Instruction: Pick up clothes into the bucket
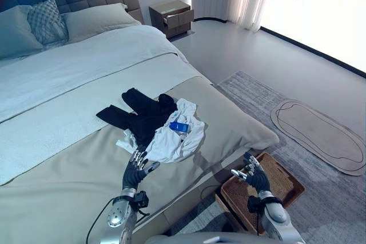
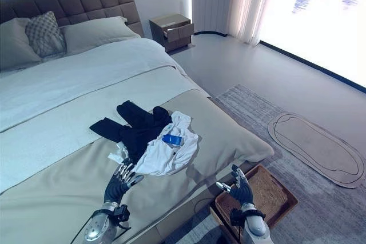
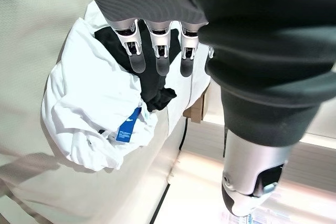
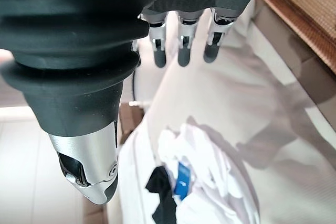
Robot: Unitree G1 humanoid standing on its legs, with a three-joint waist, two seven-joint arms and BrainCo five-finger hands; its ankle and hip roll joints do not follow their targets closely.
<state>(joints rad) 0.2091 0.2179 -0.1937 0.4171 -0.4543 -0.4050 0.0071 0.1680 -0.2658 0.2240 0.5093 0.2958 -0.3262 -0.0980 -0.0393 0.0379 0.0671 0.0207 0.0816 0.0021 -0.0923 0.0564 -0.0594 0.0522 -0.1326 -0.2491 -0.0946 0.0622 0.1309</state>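
Left eye view: a bed (image 1: pixel 68 158) fills the left half, with pillows (image 1: pixel 91 21) at its head at 11 o'clock. On the beige cover near the foot lies a heap of clothes: a dark garment (image 1: pixel 140 115) spread out, and touching it at its 4 o'clock side a white garment (image 1: pixel 180 138) with a blue tag (image 1: pixel 179 127) on top. The left hand (image 1: pixel 137 170) hovers over the cover just at 7 o'clock of the white garment, fingers straight and spread, holding nothing. The right hand (image 1: pixel 251 174) is off the bed's corner, above a brown woven basket (image 1: pixel 289 184) raised on a stand at 5 o'clock; its fingers are loosely extended and empty. A grey rug (image 1: pixel 251 92) lies under the basket, an oval mat (image 1: pixel 320 132) at 3 o'clock, a nightstand (image 1: pixel 171 16) at 12 o'clock.

Right eye view: same layout; the left hand (image 2: pixel 120 180) is close to the white garment's edge, whether touching I cannot tell. The right hand (image 2: pixel 239 186) hangs over the basket's left rim.

Left wrist view: the left hand's fingers (image 3: pixel 159 56) are straight, pointing over the dark garment (image 3: pixel 157 85) and the white one (image 3: pixel 89 114), apart from both.

Right wrist view: the right hand's fingers (image 4: pixel 182 45) are straight and free; the basket (image 4: pixel 304 3) shows in one corner, the clothes (image 4: pixel 205 192) lie on the bed farther off.
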